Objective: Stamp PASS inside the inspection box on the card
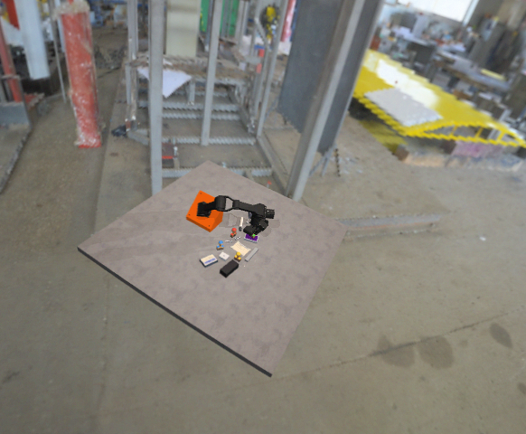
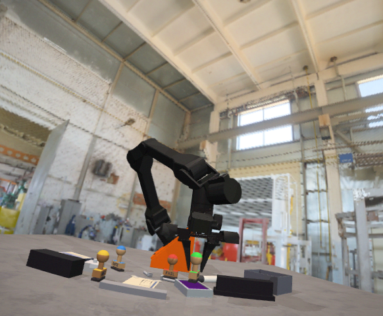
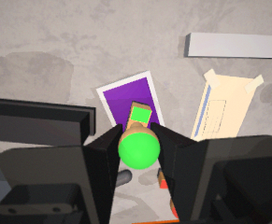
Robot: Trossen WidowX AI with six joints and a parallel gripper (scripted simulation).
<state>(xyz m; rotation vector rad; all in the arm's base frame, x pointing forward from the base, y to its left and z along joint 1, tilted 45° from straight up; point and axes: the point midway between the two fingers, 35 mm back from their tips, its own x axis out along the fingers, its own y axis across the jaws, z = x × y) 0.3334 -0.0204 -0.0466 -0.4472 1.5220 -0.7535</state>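
Note:
The gripper (image 1: pixel 254 232) (image 2: pixel 195 268) (image 3: pixel 137 129) is shut on the green-topped stamp (image 2: pixel 196 260) (image 3: pixel 139 149), which has a round wooden handle and stands upright between the fingers. Its base is over the purple ink pad (image 1: pixel 251 238) (image 2: pixel 188 282) (image 3: pixel 126 95), at or just above the ink; its underside is hidden, so I cannot tell if it touches. Its lettering cannot be read. The cream card (image 1: pixel 240 248) (image 2: pixel 133 281) (image 3: pixel 238 91) lies beside the pad, taped at its corners, with a dashed box outline. I see no clear print in that box.
A red-topped FAIL stamp (image 2: pixel 172 259) stands close to the pad. A blue-topped stamp (image 2: pixel 120 251) and a yellow-topped stamp (image 2: pixel 102 257) stand beyond the card. A grey bar (image 2: pixel 132 289) (image 3: pixel 238 46) edges the card. A black stepped block (image 2: pixel 244 286) (image 3: pixel 37 121) flanks the pad.

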